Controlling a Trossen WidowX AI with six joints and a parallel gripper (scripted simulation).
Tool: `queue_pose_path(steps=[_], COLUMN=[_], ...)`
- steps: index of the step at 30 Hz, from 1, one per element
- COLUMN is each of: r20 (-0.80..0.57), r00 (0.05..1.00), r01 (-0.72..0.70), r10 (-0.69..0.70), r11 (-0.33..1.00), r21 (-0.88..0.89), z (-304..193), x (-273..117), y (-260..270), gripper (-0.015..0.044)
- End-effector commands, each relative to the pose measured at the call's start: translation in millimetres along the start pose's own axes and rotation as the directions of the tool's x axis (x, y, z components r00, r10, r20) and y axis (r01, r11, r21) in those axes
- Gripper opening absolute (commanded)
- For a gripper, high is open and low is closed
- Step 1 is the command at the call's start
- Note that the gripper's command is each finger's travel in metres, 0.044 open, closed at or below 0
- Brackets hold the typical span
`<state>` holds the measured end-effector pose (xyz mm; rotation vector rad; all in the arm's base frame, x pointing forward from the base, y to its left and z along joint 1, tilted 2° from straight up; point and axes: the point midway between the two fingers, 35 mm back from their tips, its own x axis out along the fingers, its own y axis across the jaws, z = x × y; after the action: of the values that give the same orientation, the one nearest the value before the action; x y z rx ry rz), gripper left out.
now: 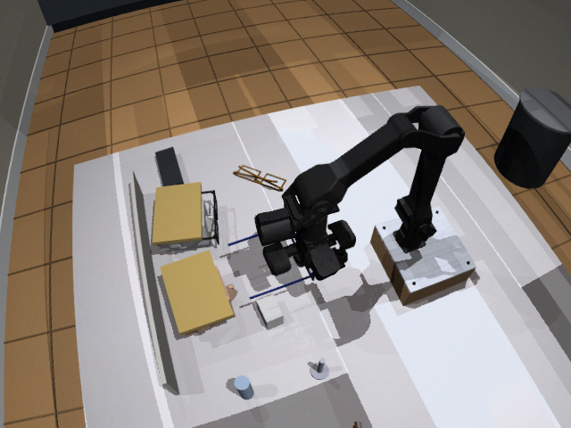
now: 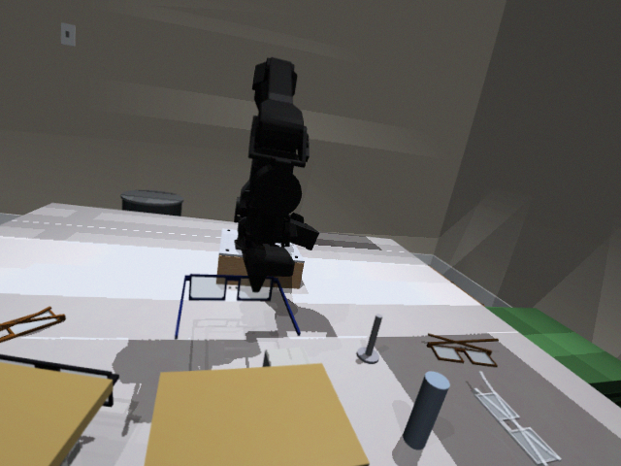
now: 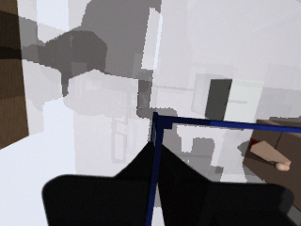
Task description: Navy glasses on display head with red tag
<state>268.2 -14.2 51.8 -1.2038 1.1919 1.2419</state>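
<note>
My gripper (image 2: 256, 287) (image 3: 153, 146) is shut on the navy glasses (image 1: 282, 286) (image 2: 212, 276) (image 3: 212, 122), by the front frame near one hinge. The glasses hang above the table, temples open and pointing towards the heads. The bare head (image 1: 198, 292) (image 2: 255, 416) (image 3: 261, 165) has a yellow top and a nose facing the arm; a small red patch shows beside the nose in the wrist view. The glasses are in front of this head, apart from it. The other head (image 1: 177, 214) (image 2: 45, 411) wears black glasses (image 1: 215, 221). The fingertips are hidden in the top view.
A pale block (image 1: 270, 313) (image 3: 245, 101) stands before the bare head. A long panel (image 1: 148, 276) stands behind both heads. Brown glasses (image 1: 260, 176) (image 2: 461, 346), clear glasses (image 2: 513, 421), a peg stand (image 1: 318, 369) (image 2: 374, 336) and a blue cylinder (image 1: 243, 387) (image 2: 426, 411) are around.
</note>
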Motion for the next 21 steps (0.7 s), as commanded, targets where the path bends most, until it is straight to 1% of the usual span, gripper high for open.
queue_pose_path(steps=[1, 21], r20=[0.004, 0.004], r00=[1.000, 1.000], r01=[0.000, 0.000], r10=[0.000, 0.000], r11=[1.000, 1.000], r21=[-0.004, -0.004], z=[0.5, 1.7], x=[5.4, 26.6], y=[0.0, 0.2], gripper=[0.0000, 0.0000])
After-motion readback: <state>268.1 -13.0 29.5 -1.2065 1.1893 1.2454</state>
